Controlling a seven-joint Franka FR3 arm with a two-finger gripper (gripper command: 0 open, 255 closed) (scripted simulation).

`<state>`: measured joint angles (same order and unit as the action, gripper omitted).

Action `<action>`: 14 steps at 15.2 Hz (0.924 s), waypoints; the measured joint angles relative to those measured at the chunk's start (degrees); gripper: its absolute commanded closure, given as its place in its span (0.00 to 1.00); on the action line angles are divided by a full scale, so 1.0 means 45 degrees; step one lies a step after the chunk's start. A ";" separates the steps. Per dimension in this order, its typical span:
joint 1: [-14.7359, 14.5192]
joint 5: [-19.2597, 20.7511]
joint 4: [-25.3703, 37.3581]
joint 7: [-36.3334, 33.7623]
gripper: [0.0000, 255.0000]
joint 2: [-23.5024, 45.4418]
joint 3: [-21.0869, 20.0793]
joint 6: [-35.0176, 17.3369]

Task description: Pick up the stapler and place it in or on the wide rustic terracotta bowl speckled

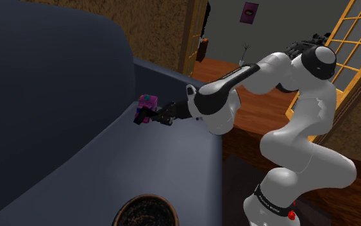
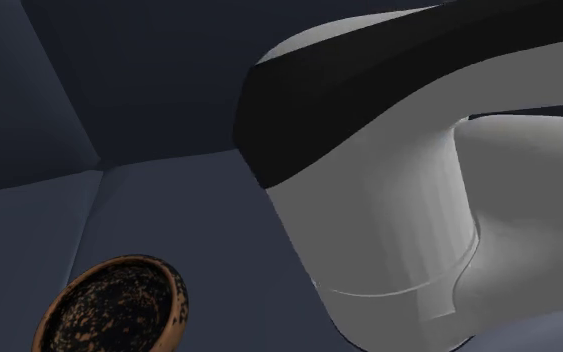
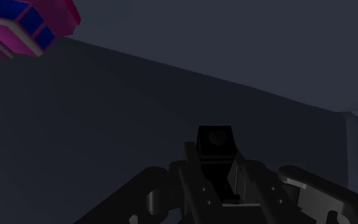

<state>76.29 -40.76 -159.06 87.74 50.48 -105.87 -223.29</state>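
End effector (image 1: 140,118) tight on black stapler (image 3: 215,141)

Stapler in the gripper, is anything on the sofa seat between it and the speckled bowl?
Nothing visible. The gripper holds the black stapler, and in the shoulder view the sofa seat between it and the bowl is bare. The pink and blue object sits beside the gripper, away from the bowl.

Sofa layout, shoulder view
Bowl (image 1: 145,210) on the sofa seat (image 1: 108,167) at the lower edge; block (image 1: 148,101) well apart, farther up, by the backrest (image 1: 44,96).
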 measured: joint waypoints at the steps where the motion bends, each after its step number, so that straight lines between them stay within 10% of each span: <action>1: -0.0360 -0.0069 -0.0123 -0.0264 1.00 -0.0066 -0.0046 -0.0384; 6: -0.1978 -0.0792 -0.1131 -0.1818 1.00 -0.0518 -0.0790 -0.2421; 14: -0.6349 -0.2631 -0.1358 -0.4889 1.00 -0.2417 -0.0910 -0.5016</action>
<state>47.72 -52.60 -165.17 65.74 39.61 -109.96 -245.87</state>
